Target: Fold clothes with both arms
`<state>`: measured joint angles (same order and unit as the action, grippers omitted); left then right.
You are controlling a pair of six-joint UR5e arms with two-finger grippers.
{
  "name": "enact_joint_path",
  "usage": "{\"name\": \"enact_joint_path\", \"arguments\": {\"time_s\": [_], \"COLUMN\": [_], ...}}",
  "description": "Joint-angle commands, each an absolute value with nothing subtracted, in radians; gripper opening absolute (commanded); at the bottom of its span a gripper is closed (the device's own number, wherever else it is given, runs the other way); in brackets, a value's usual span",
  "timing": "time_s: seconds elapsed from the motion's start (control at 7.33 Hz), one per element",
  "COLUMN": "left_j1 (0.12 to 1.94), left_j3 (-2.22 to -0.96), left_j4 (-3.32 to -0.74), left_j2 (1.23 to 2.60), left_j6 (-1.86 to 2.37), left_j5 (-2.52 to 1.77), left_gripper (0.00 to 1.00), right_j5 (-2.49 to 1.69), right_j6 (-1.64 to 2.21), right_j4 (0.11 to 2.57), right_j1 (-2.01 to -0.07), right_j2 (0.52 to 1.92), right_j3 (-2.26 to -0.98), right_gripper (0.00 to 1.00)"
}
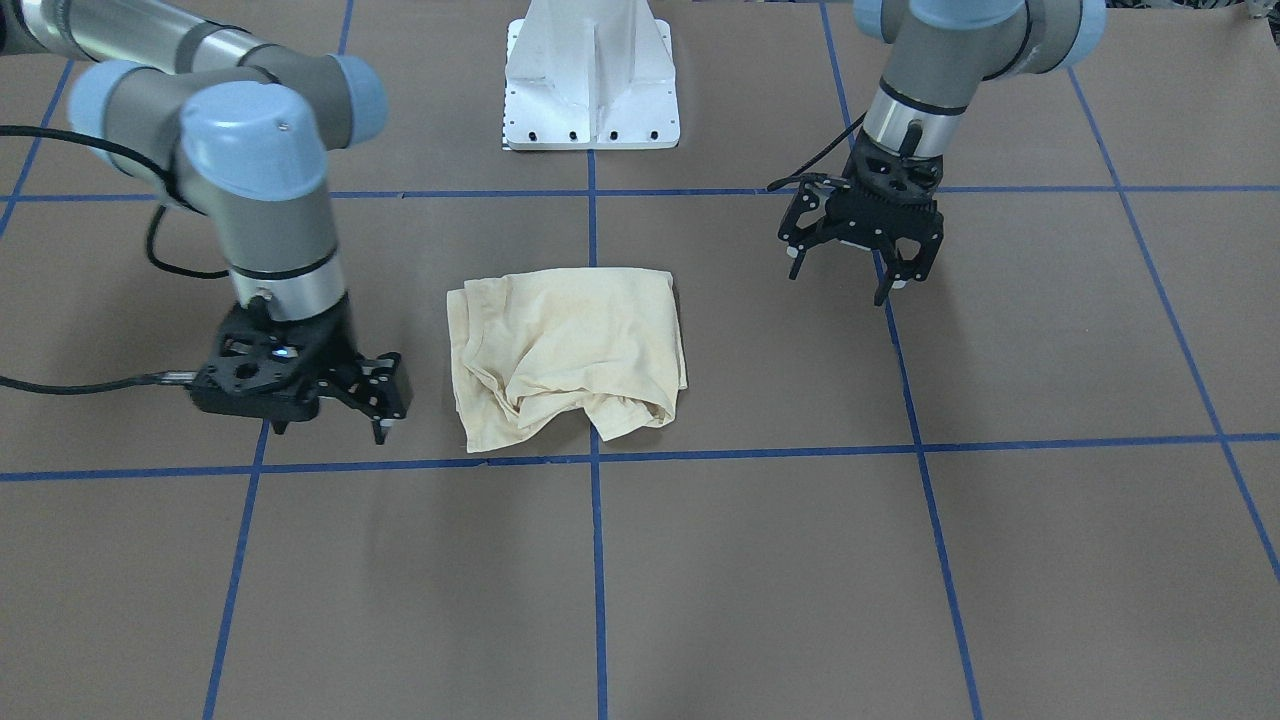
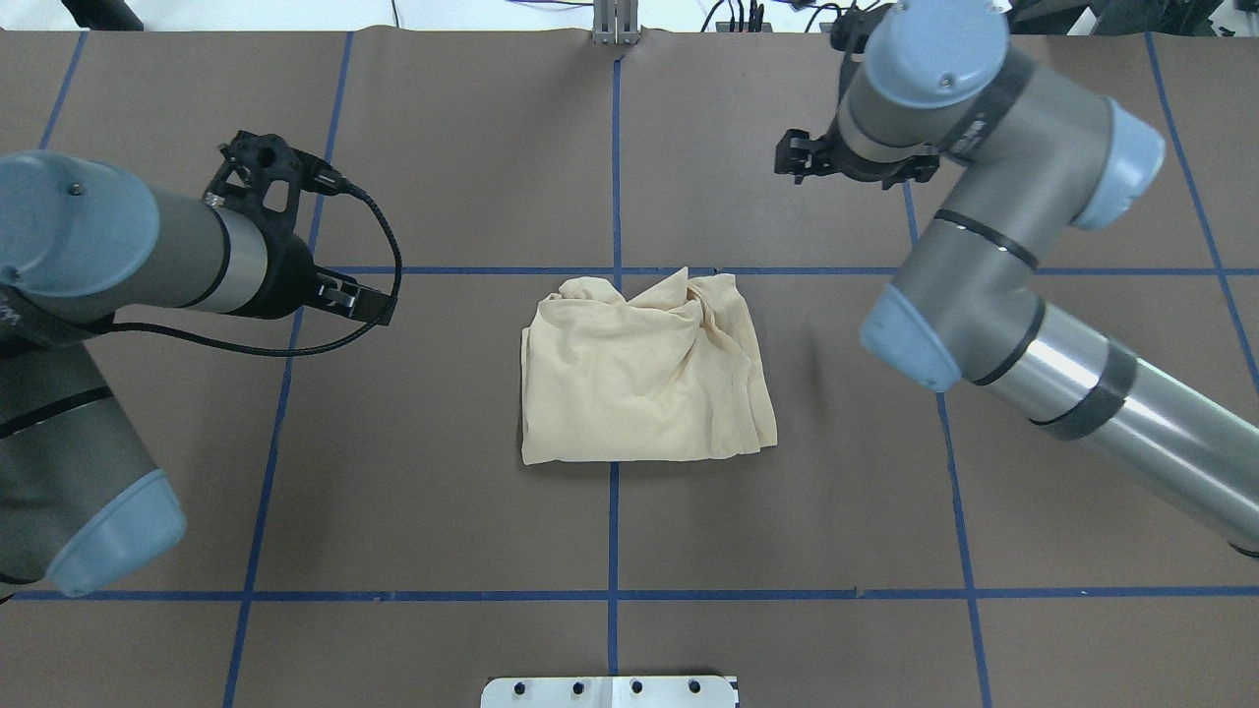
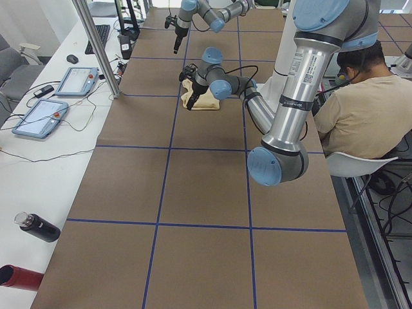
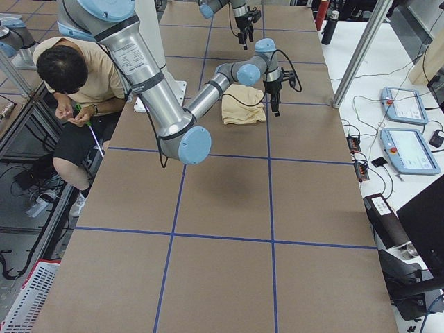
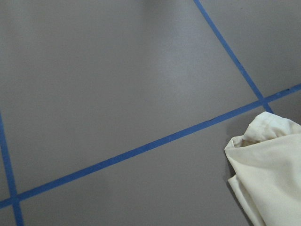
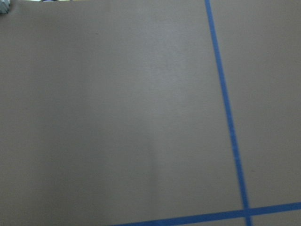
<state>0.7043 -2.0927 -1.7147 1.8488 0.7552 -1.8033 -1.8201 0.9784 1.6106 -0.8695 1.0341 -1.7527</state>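
The clothes are one pale cream-yellow shirt (image 1: 565,355) (image 2: 639,379), folded into a rough rectangle on the brown table, rumpled along its far edge. No print shows. My left gripper (image 1: 840,283) hangs open and empty above the table, well off to one side of the shirt. My right gripper (image 1: 330,432) stands open and empty well above the table, close beside the shirt's other side. A corner of the shirt (image 5: 268,169) enters the left wrist view. The right wrist view holds only table and blue tape.
Blue tape lines (image 1: 593,460) grid the table. The white pedestal base (image 1: 590,80) stands at the robot's edge. A seated person (image 3: 367,103) is beside the base. Control tablets (image 3: 58,96), a metal post (image 3: 96,45) and bottles (image 3: 38,226) sit on the side bench.
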Motion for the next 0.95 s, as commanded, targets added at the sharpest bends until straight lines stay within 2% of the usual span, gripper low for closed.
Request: {"name": "enact_joint_path", "arguments": {"time_s": [0.0, 0.41, 0.68, 0.82], "left_j1": [0.782, 1.103, 1.259, 1.436], "left_j3": [-2.253, -2.243, -2.125, -1.989], "left_j4": [-1.594, -1.594, -1.606, -1.605], "left_j2": [1.749, 1.626, 1.55, 1.546], "left_j6": [0.624, 0.379, 0.173, -0.032], "left_j5": [-1.813, -2.032, -2.065, -2.171], "left_gripper": [1.0, 1.0, 1.0, 1.0], "right_j5": [-1.993, -2.206, -2.241, -2.275], "right_j6": [0.631, 0.127, 0.03, -0.048], "right_j4": [1.64, 1.632, 1.631, 1.632], "right_j1": [-1.064, -1.395, -1.52, -1.569], "right_j2": [1.257, 1.545, 1.655, 1.666], "right_j3": [-1.886, -1.884, -1.829, -1.775], "right_gripper": [1.0, 1.0, 1.0, 1.0]}}
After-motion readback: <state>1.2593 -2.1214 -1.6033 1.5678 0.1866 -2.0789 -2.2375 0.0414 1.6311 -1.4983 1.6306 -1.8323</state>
